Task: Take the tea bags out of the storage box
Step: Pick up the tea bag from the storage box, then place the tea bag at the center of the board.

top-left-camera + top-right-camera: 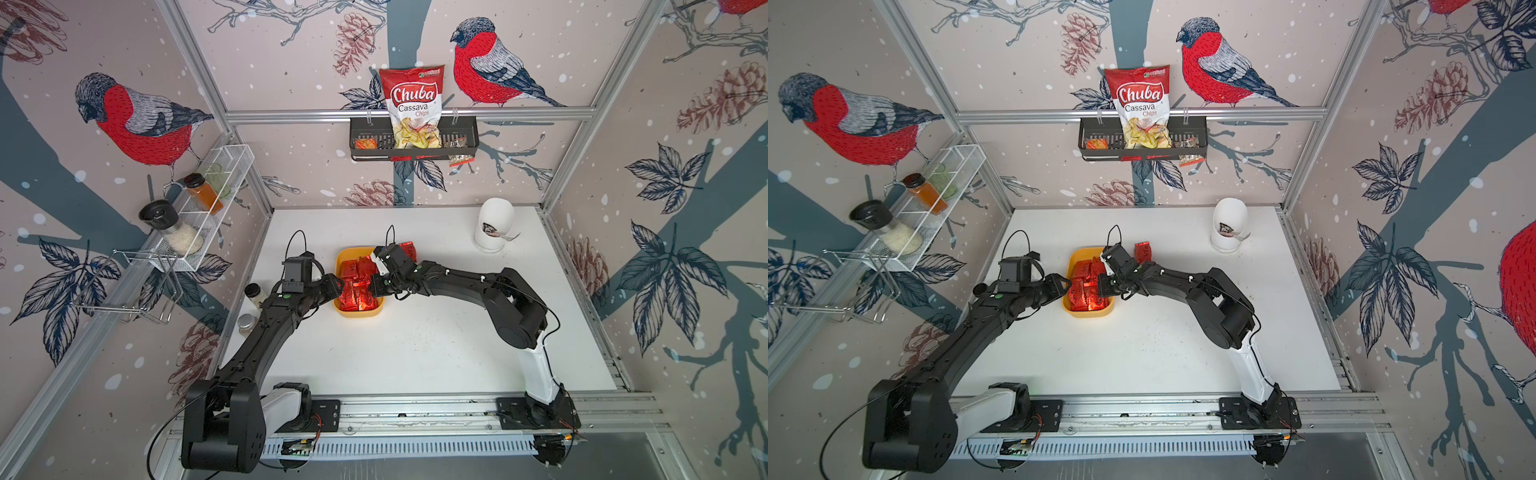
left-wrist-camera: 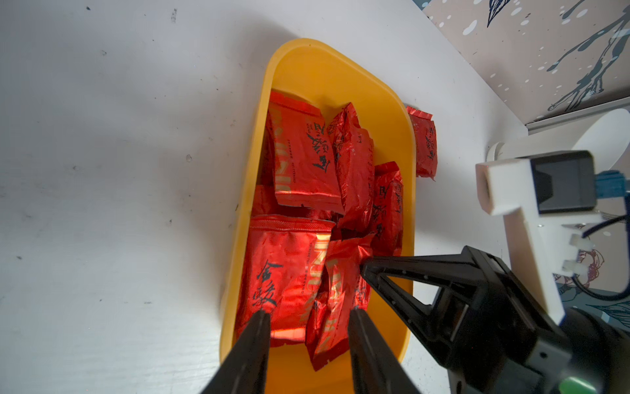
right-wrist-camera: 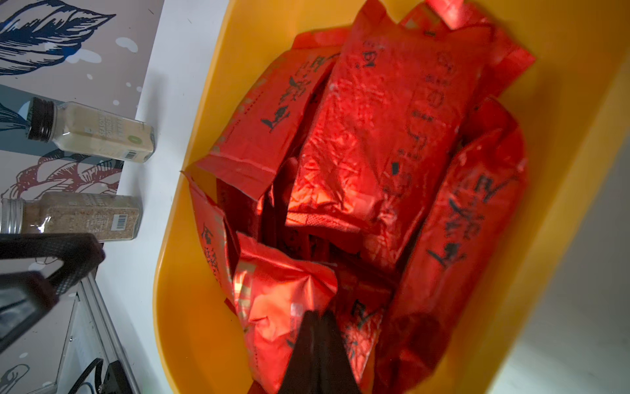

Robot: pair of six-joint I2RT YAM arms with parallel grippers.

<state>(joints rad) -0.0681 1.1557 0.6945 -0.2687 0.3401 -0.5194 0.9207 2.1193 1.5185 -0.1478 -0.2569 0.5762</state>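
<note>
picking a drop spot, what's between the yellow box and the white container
One tea bag lies right beside the storage box; past it the table is bare up to the white container, shown in both top views.

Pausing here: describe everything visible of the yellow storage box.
The storage box is a shallow mustard plastic-looking tub, round-cornered, lidless, flat on the white table. Crumpled red tea bags fill most of it. One tea bag lies outside its rim. The right gripper, fingers shut, pinches a bag inside; the left gripper hangs open over it.
</note>
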